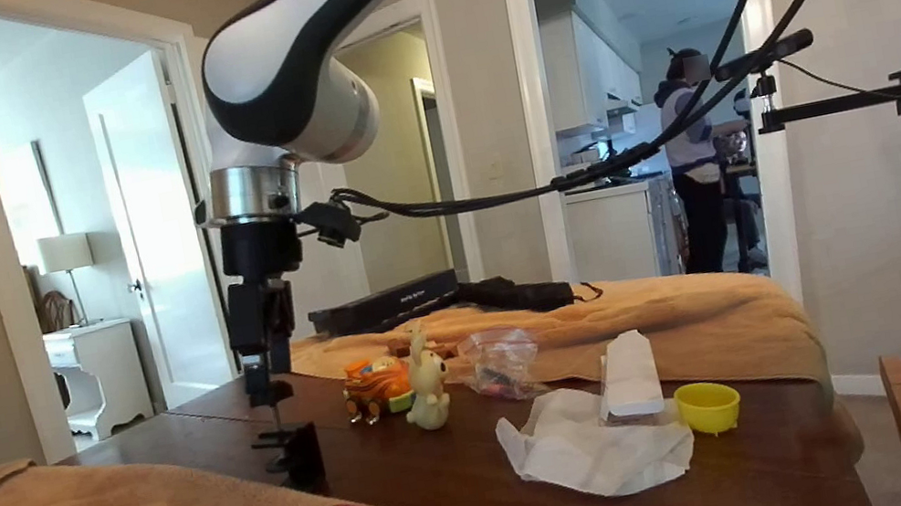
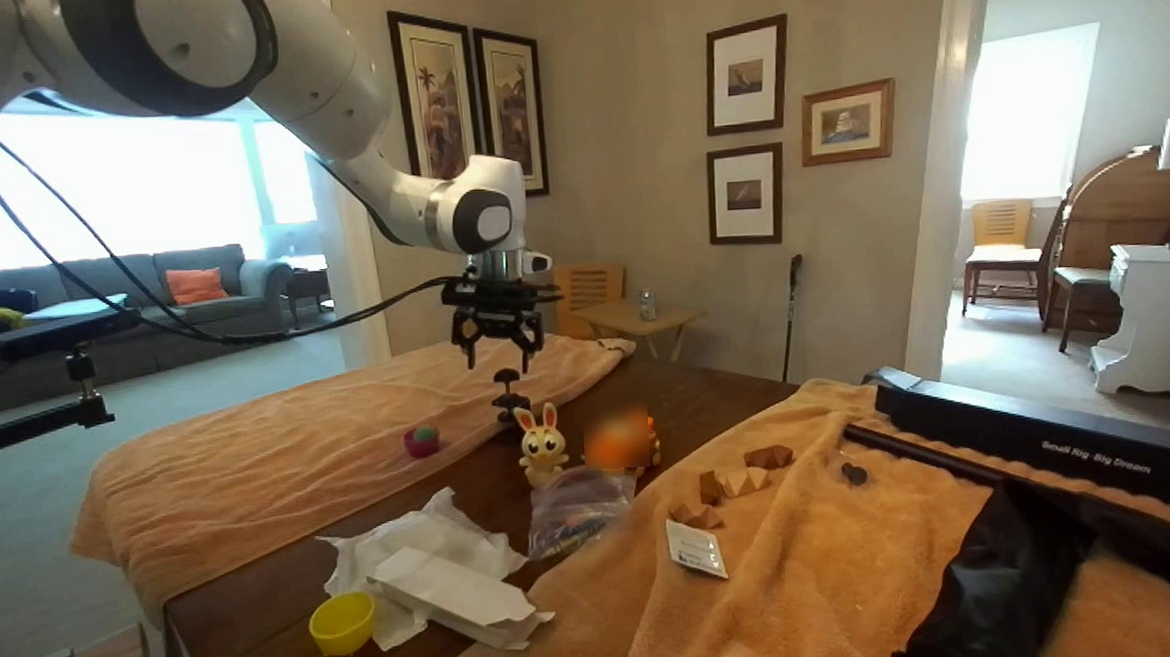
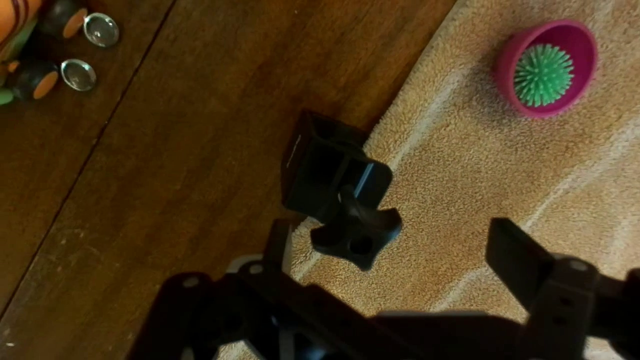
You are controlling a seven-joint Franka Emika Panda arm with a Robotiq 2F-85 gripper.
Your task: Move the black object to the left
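**Grasp not yet made**

My gripper (image 2: 499, 361) hangs close to the black object (image 3: 327, 175), jaws wide, holding nothing. The object stands on the table (image 3: 190, 190), by the towel (image 3: 450, 200). I judge the approach almost done; grasping, moving left and releasing remain.

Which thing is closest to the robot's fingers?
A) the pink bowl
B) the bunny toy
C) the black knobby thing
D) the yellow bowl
C: in both exterior views the black knobby thing is nearest to the fingers, and in the wrist view its star-shaped knob shows between them.
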